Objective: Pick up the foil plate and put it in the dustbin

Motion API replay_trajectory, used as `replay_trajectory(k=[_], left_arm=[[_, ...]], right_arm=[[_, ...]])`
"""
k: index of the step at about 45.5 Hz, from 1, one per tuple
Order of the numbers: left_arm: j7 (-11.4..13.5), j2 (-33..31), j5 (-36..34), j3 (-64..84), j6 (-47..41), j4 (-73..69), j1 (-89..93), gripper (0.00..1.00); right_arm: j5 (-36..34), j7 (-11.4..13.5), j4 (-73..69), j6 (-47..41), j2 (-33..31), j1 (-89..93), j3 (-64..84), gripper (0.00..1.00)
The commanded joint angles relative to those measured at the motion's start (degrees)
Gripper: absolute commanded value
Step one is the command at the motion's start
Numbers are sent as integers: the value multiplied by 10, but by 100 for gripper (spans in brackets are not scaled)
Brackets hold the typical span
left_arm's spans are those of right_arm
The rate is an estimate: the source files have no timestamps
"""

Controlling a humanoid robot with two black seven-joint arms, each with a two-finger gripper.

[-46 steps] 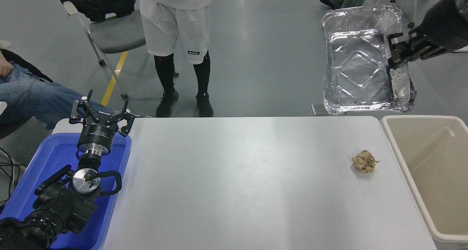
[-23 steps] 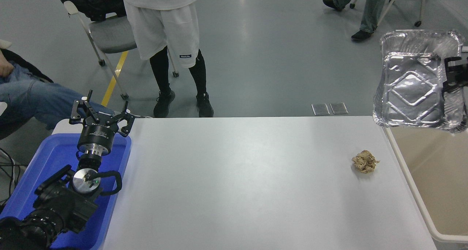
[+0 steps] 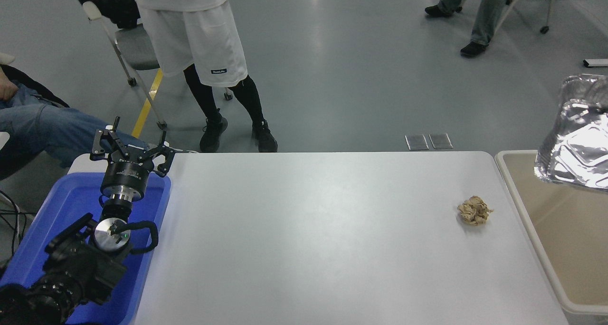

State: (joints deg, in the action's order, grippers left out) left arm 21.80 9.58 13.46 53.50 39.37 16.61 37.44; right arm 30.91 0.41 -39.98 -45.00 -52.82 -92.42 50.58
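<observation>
The foil plate [image 3: 577, 139], shiny silver with embossed ridges, hangs in the air at the picture's right edge, tilted and partly cut off. It hovers above the far end of the beige dustbin [image 3: 521, 206], which stands against the table's right side. The right arm and its gripper are outside the picture, so what holds the plate is hidden. My left gripper [image 3: 130, 149] is parked open at the lower left, above the blue bin [image 3: 61, 211].
A crumpled tan paper ball [image 3: 474, 210] lies on the white table [image 3: 308, 239] near its right side. A person in white shorts [image 3: 194, 44] stands beyond the far edge by a grey chair [image 3: 135, 47]. Another person [image 3: 42, 125] sits at the left.
The foil plate has moved right and down, from beyond the table's far right corner to above the dustbin. The right gripper has left the picture. The standing person has leaned left.
</observation>
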Motion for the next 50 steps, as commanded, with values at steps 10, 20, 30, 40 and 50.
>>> replay_trajectory(k=[10,20,30,40,50], left_arm=[[0,0,0,0,0,0,0,99],[1,0,1,0,0,0,0,99],[1,0,1,0,0,0,0,99],[1,0,1,0,0,0,0,99],[1,0,1,0,0,0,0,99]], right_arm=[[-17,0,168,24,4,308,-244,0],[-99,-1,178,165,26,376,-248,0],[-166,-1,225,345,82,451,-248,0],[-184,-1,227,460,121,484,-261,0],[-195,-1,233,470,142,516,-312,0]])
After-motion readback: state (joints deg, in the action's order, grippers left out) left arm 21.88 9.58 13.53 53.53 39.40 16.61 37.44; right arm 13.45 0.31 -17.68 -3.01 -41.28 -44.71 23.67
